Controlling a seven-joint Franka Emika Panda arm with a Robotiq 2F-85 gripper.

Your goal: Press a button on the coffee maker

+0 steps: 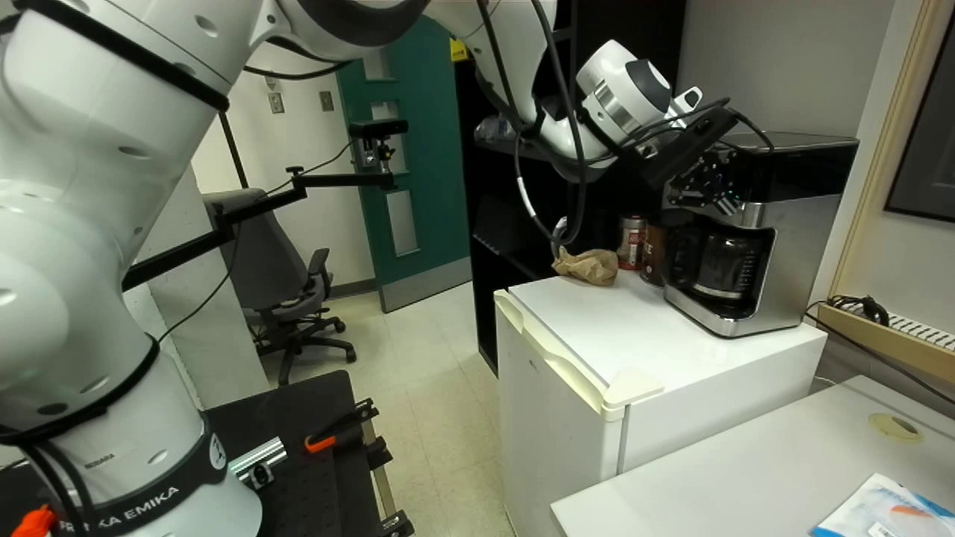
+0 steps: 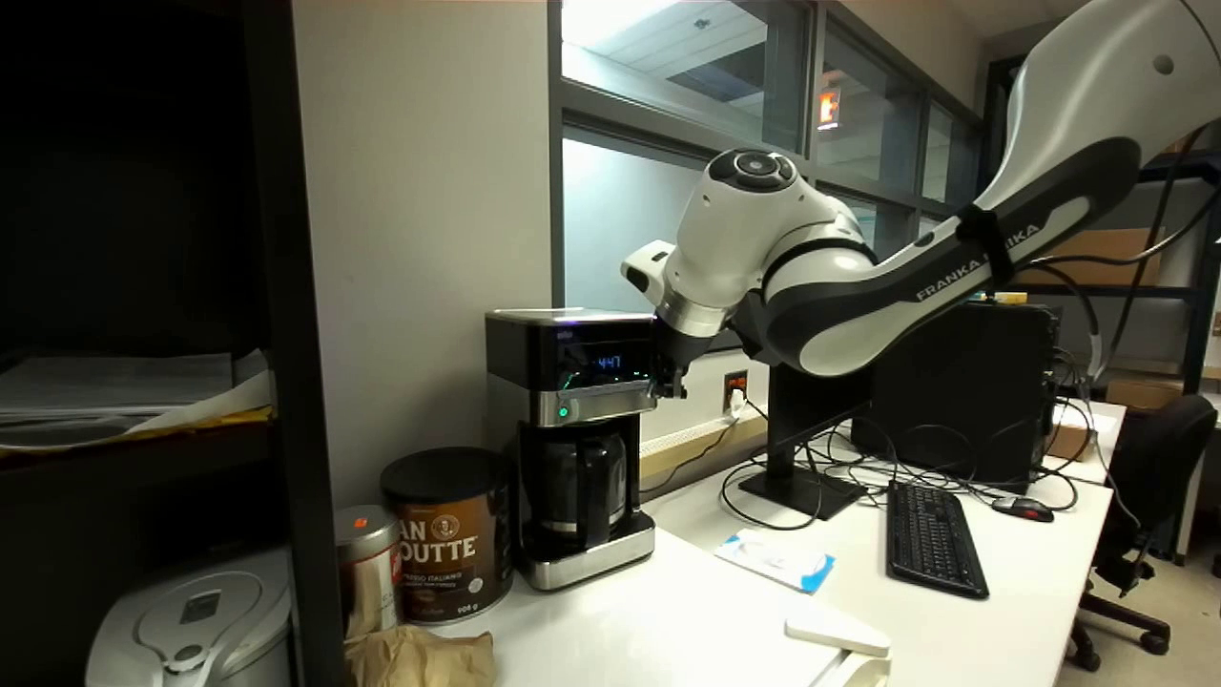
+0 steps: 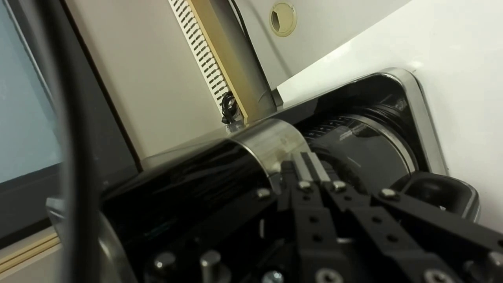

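Wrist view: coffee maker [image 3: 188, 181] slantwise, top toward the lower left, base toward the upper right. Upright in both exterior views, with long axis vertical; in an exterior view, facing the camera and slightly rightward, with a lit clock [image 2: 609, 363] at 4:47, a green light [image 2: 563, 412] and a carafe [image 2: 558, 477], handle [image 2: 599, 487] forward. Just ahead of the gripper [image 3: 309, 167], with the silver band [image 3: 275, 137] nearest the fingertips [image 3: 301, 167]. Narrow, with tips side by side, at the end of the band away from the green light; touching or not, impossible to tell. Under the coffee maker, a white fridge [image 1: 597, 321]. Just beside it, a brown coffee tin [image 2: 448, 549]; near that, a red-and-silver can [image 1: 632, 246] and crumpled brown paper [image 1: 587, 267]. Alongside and lower, a white desk [image 1: 694, 485] with a flat packet [image 2: 777, 561], keyboard [image 2: 935, 539] and mouse [image 2: 1023, 509]. Farther off, a green door [image 1: 440, 164] and grey office chair [image 1: 257, 253]; near the can, a black shelf [image 2: 286, 334].
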